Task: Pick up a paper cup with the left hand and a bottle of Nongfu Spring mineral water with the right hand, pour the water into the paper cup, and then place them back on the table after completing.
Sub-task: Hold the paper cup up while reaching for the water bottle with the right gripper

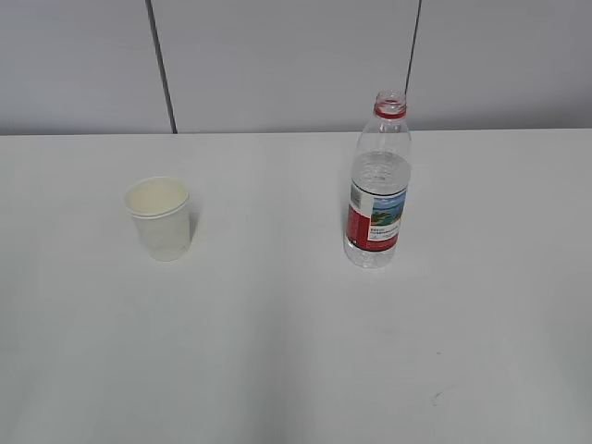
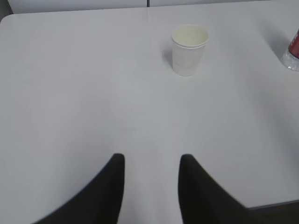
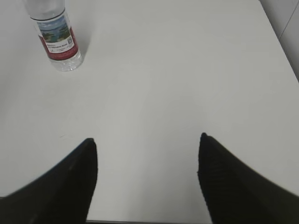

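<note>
Plain white worktop (image 1: 277,370) against a grey panelled wall, nothing touched yet as far as I could tell. Paper cup (image 1: 160,218) stood upright at middle left of the exterior view, the uncapped water bottle (image 1: 377,190) right of centre, well apart. Left end effector (image 2: 150,186) was partly open and empty; right end effector (image 3: 147,175) gaped wider, also empty. So it looked like the reach-in stage: each needed to close in on its own item.
</note>
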Robot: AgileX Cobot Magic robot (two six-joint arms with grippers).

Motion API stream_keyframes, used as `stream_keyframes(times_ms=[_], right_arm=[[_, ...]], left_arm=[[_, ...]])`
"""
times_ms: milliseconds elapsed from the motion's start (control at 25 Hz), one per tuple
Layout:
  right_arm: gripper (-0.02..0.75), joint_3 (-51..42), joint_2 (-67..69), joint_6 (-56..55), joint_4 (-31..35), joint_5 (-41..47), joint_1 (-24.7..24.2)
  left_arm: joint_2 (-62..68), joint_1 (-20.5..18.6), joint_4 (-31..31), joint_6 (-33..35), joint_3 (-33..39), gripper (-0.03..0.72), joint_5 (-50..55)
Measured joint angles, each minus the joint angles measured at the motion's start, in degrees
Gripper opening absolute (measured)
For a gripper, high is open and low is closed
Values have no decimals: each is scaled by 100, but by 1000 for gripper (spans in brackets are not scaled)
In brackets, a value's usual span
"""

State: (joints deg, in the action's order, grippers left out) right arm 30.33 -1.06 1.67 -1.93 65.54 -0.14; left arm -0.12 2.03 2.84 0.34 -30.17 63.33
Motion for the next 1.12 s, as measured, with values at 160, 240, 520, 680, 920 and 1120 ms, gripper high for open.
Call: stream_keyframes(times_ms=[160, 240, 520, 680, 920, 1120], right_arm=[[500, 247, 417, -4, 12, -85, 0], [500, 371, 733, -13, 35, -248, 0], [500, 528, 2085, -17, 507, -1452, 0], [500, 528, 2731, -26, 937, -2391, 0], [500, 528, 3509, -26, 1028, -3466, 0], [500, 528, 4149, 10, 1041, -4042, 0]], left_arm=[[18, 0, 0, 0, 0, 248, -18], [140, 0, -4, 0, -19, 248, -31], [1146, 0, -122, 0, -128, 248, -819], [1792, 0, 67, 0, -134, 248, -2138], [2757, 0, 168, 0, -134, 248, -3895], [3728, 0, -96, 0, -134, 248, -5009]])
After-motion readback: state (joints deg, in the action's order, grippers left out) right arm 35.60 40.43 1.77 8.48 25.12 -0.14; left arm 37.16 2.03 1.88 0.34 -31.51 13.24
